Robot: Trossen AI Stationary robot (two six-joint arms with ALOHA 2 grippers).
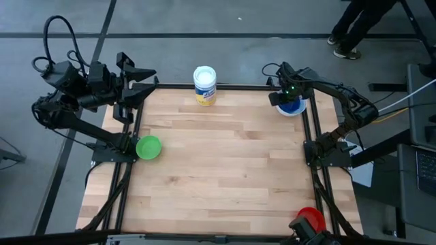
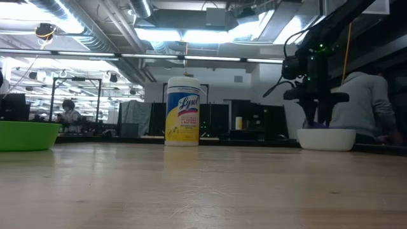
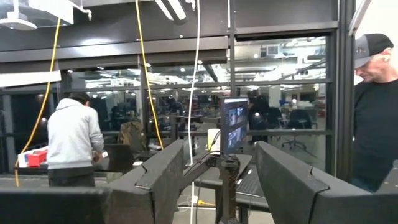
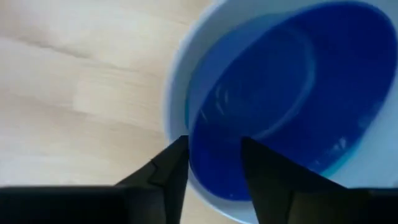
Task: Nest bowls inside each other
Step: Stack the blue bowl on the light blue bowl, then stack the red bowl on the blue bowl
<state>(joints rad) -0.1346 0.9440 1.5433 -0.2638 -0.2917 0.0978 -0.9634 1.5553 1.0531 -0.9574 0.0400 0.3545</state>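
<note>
At the table's far right corner stands a white bowl (image 1: 294,111) (image 4: 177,74) with a dark blue bowl (image 4: 280,93) nested in it. A thin light blue rim (image 4: 346,163) shows between the two. My right gripper (image 4: 214,149) (image 1: 289,101) points down over this stack, open, its fingertips at the dark blue bowl's rim. A green bowl (image 1: 148,147) rests on its base near the left edge. A red bowl (image 1: 310,219) sits at the near right corner. My left gripper (image 1: 139,82) (image 3: 214,180) waits raised beyond the far left corner, open and holding nothing. My right gripper comes from above at the dark blue bowl's rim (image 4: 194,134), one finger (image 4: 171,165) over the rim and the other (image 4: 264,168) over the inside. The fingers themselves hide the spot, so I cannot tell whether they touch the bowl.
A white canister with a yellow label (image 1: 204,85) (image 2: 182,111) stands upright at the middle of the far edge. The wooden tabletop (image 1: 225,170) lies bare between the bowls. Dark frame rails (image 1: 315,156) run along both sides. People stand in the room beyond the table.
</note>
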